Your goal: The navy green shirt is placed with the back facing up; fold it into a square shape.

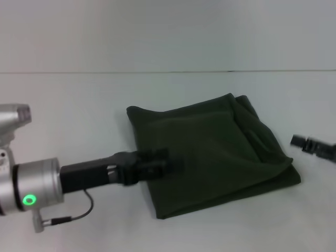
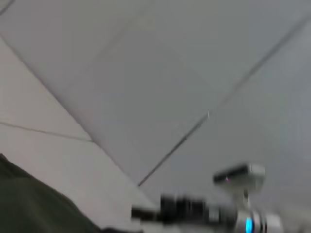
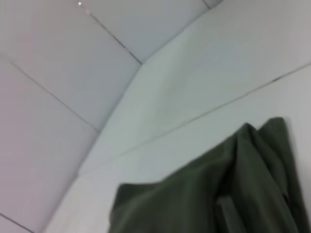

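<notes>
The navy green shirt (image 1: 210,152) lies folded into a rough square in the middle of the white table, plain side up, with layered edges along its right side. My left gripper (image 1: 169,163) reaches in from the left and hovers over the shirt's left edge. Over at the table's right edge, my right gripper (image 1: 297,140) is clear of the cloth. In the left wrist view a corner of the shirt (image 2: 29,206) shows, with the right arm (image 2: 194,211) farther off. The right wrist view looks over the shirt (image 3: 218,194) from its side.
The white table (image 1: 79,115) runs back to a pale wall. A cable (image 1: 73,215) hangs below my left forearm near the front left.
</notes>
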{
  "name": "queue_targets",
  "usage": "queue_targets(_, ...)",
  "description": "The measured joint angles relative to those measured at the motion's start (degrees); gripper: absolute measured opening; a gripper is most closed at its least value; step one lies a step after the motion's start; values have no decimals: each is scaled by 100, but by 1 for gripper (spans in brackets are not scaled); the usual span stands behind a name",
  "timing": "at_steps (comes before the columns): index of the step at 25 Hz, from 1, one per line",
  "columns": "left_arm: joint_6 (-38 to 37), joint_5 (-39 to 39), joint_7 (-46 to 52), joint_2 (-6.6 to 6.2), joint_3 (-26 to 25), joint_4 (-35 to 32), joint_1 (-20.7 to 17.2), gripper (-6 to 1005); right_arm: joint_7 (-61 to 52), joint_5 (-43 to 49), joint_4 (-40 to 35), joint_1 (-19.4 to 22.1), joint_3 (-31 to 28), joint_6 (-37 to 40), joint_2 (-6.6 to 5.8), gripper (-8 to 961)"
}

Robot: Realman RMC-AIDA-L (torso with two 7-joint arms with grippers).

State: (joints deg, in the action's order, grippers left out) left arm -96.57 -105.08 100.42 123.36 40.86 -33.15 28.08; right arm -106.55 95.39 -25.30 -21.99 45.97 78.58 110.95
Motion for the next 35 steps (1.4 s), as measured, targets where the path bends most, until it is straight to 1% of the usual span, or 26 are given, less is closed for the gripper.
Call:
queue_targets(3, -178, -354, -525, -9, -4, -337, -175, 955, -957, 150, -170, -294, 32, 106, -242, 941)
queue_targets(5, -154, -479, -785, -10, -17, -496, -280, 960, -1510, 387, -367, -508, 37, 91, -333, 941)
queue_targets(7, -122, -582, -1186, -11, -81, -631, -402, 964, -2133, 821, -625, -832, 35, -6, -400, 941)
queue_targets(9, -143, -621, -1514, -11, -150, -703, -482, 968, -2695, 1353, -784, -1187, 39, -114, -441, 940)
queue_targets(12, -199, -668, -1972, 10, -188, -816, -590, 970, -3430, 2418, -846, -1898, 46, -178, -466, 940)
queue_targets(13, -208, -683, -2086, 22, -186, -837, -618, 969, -3679, 2857, -845, -2167, 48, -196, -450, 939)
queue_targets(15, -222, -699, -2287, 39, -185, -855, -663, 969, -3989, 3447, -862, -2576, 48, -223, -377, 939)
queue_targets(18, -243, -710, -2683, 50, -188, -858, -744, 970, -4277, 4099, -882, -3022, 51, -298, -252, 938)
queue_targets(20, -229, -744, -3009, 55, -253, -855, -813, 970, -4393, 4375, -853, -3192, 59, -393, -172, 938)
queue_targets(22, -210, -763, -3266, 60, -354, -839, -870, 968, -4441, 4520, -763, -3291, 102, -522, -100, 938)
queue_targets(25, -213, -766, -3553, 72, -521, -774, -913, 966, -4471, 4561, -601, -3334, 239, -728, -10, 937)
queue_targets(30, -215, -758, -3643, 75, -557, -674, -919, 963, -4444, 4558, -232, -3328, 345, -1208, 86, 936)
queue_targets(35, -179, -764, -3749, 75, -578, -549, -922, 959, -4429, 4540, -192, -3305, 319, -1529, 280, 935)
